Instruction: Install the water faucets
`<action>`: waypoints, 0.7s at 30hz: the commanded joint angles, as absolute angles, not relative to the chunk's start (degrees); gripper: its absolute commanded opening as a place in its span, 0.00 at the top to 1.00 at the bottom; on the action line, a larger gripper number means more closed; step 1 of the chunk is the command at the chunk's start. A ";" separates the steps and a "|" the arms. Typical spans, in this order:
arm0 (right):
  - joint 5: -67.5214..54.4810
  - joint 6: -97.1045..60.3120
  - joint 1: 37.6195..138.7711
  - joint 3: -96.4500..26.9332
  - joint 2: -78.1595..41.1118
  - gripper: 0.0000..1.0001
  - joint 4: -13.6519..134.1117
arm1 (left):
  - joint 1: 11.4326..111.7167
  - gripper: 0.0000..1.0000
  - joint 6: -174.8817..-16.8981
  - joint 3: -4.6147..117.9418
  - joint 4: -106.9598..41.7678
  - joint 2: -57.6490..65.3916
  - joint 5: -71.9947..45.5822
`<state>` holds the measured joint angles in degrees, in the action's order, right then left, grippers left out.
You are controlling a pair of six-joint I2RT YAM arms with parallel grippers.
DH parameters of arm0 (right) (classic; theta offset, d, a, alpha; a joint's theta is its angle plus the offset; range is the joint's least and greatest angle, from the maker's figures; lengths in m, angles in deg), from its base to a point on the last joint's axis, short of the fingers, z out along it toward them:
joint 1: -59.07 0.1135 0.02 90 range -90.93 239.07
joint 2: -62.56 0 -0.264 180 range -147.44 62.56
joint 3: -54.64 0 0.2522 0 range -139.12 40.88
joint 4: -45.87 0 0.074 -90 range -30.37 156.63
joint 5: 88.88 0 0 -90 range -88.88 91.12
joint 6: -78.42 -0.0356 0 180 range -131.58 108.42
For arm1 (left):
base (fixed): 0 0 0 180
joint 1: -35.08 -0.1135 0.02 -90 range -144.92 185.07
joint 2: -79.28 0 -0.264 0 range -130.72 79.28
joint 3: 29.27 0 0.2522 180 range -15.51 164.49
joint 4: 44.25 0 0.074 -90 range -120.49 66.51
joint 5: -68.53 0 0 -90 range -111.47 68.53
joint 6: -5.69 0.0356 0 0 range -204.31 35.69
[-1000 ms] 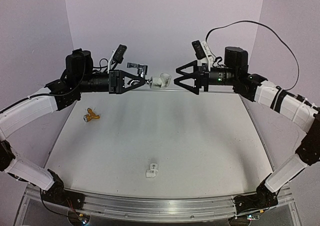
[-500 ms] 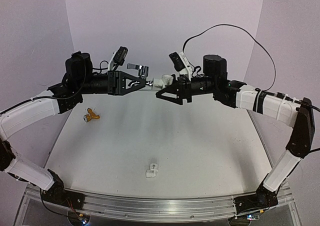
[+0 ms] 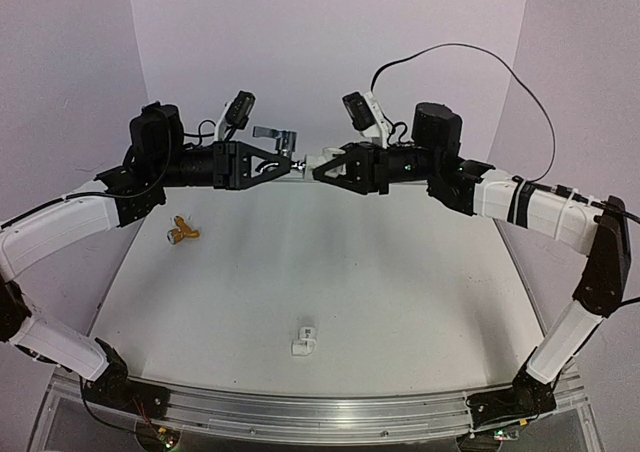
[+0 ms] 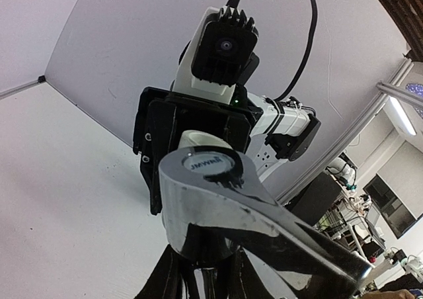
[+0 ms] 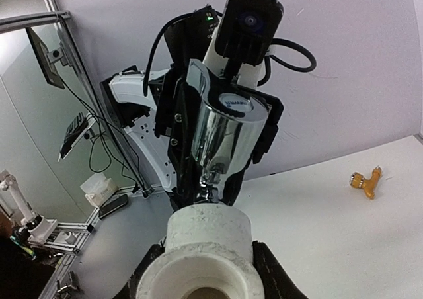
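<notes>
My left gripper [image 3: 289, 162] is shut on the shiny silver water faucet [image 3: 276, 144], held in the air at the back of the table. The faucet's threaded end sits in a white pipe fitting [image 3: 322, 158]. My right gripper [image 3: 320, 169] faces the left one and is shut on that fitting. In the right wrist view the fitting [image 5: 208, 246] fills the bottom, with a black finger [image 5: 268, 276] against each side and the silver faucet [image 5: 228, 137] just beyond. In the left wrist view the silver faucet [image 4: 218, 200] hides most of the fitting [image 4: 197, 140]. The brass water faucet [image 3: 182, 234] lies on the table's left.
A second white pipe fitting [image 3: 304, 341] lies near the front middle of the white table [image 3: 400, 292]. The brass faucet [image 5: 365, 180] also shows at the right of the right wrist view. Purple walls enclose the back and sides.
My right arm has swung left to the white fitting and its jaws have closed from wide open onto it. The left arm and the silver faucet have stayed put.
</notes>
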<state>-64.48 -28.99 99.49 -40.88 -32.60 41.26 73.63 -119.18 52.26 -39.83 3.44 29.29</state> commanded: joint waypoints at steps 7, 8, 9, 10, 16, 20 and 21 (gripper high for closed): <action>-65.41 -41.57 99.50 -41.14 -31.42 1.00 32.14 | 74.01 1.00 -108.91 52.75 -44.73 4.31 30.89; -65.37 -43.21 99.50 -41.26 -31.65 1.00 31.85 | 74.01 1.00 -104.24 52.26 -44.70 4.81 30.65; -65.40 -44.81 99.50 -41.46 -31.98 1.00 31.74 | 74.01 1.00 -98.89 51.77 -44.50 5.38 30.23; -65.38 -46.73 99.49 -41.86 -32.32 1.00 31.66 | 74.03 1.00 -91.39 51.39 -44.23 5.99 30.92; -66.48 -58.98 99.29 -47.41 -35.84 1.00 31.56 | 74.01 1.00 -43.61 54.74 -40.79 7.44 41.31; -68.88 -67.62 98.70 -55.00 -41.37 1.00 31.54 | 73.99 1.00 -2.16 72.13 -11.11 3.00 43.55; -69.37 -70.13 98.45 -56.65 -42.82 1.00 31.48 | 74.04 1.00 6.37 75.11 -4.51 2.44 42.34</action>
